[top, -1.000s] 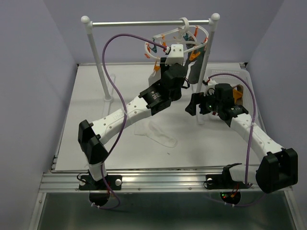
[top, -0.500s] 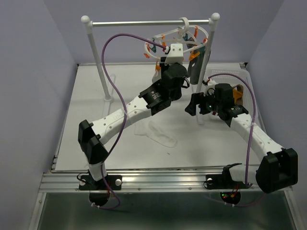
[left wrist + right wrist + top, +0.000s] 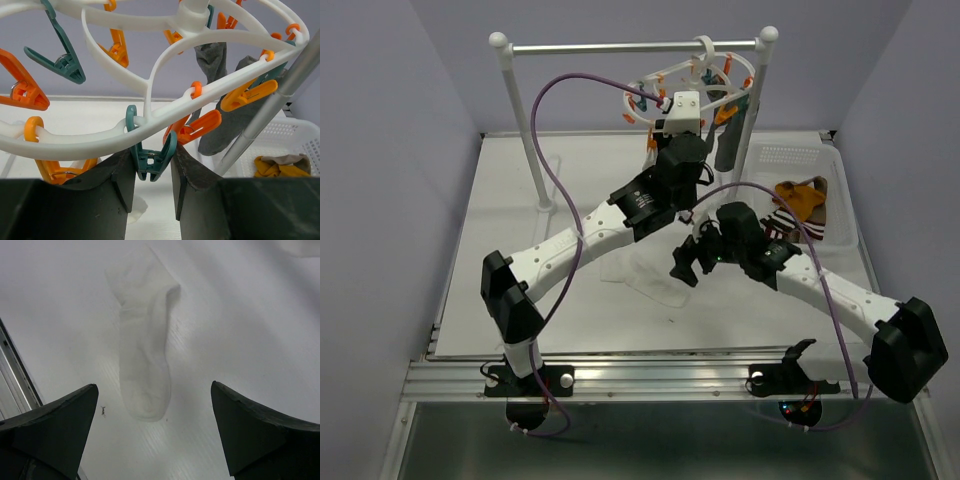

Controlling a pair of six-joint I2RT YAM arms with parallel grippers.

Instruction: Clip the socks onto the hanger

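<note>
Under the white plastic oval hanger (image 3: 90,145): left end effector (image 3: 152,156) is clamping a dangling teal plastic clip (image 3: 150,160) between its fingers.
Above the table (image 3: 240,300): right end effector (image 3: 153,387) is hovering with fingers spread wide, gripping nothing.
Flat white fabric sock (image 3: 145,355): is lying on the table directly below it.
Dark grey socks (image 3: 212,55): are hanging from the hanger.
</note>
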